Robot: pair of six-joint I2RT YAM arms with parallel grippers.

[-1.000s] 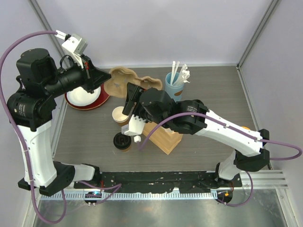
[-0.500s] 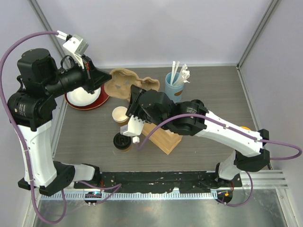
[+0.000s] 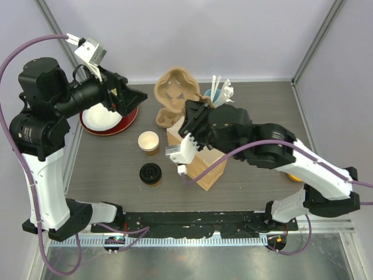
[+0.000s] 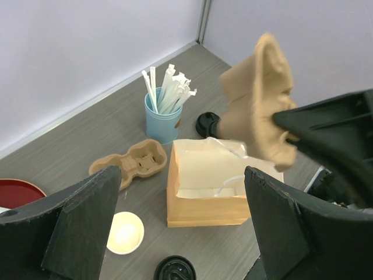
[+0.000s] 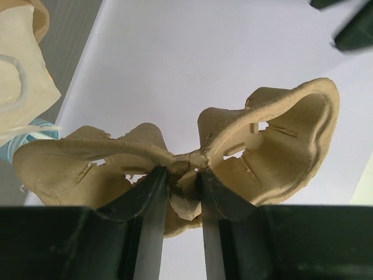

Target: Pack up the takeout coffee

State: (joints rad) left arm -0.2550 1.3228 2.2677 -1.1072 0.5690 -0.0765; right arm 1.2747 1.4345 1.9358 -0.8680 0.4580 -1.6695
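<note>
One takeout coffee [image 3: 151, 174], a tan cup under a black sip lid, stands left of the open paper bag [image 3: 205, 168]; it also shows at the bottom edge of the left wrist view [image 4: 175, 272]. A black lid [image 4: 207, 123] shows behind the bag [image 4: 204, 201]; what is under it I cannot tell. My right gripper [image 3: 192, 114] [image 5: 183, 181] is shut on the middle ridge of a tan pulp cup carrier [image 3: 175, 87] [image 5: 280, 151], held up in the air above the bag's far side. My left gripper [image 3: 131, 96] [image 4: 182, 175] hangs open and empty, high at the back left.
A lidless tan cup [image 3: 148, 142] [image 4: 124, 233] stands left of the bag. A second pulp carrier [image 3: 165, 118] [image 4: 128, 166] lies on the table behind it. A blue cup of white stirrers [image 3: 215, 100] [image 4: 162, 119] stands at the back. A red plate [image 3: 125, 121] sits back left.
The right gripper closed on the carrier and took it from the left gripper, up and to the right. The left gripper opened wide from shut.
</note>
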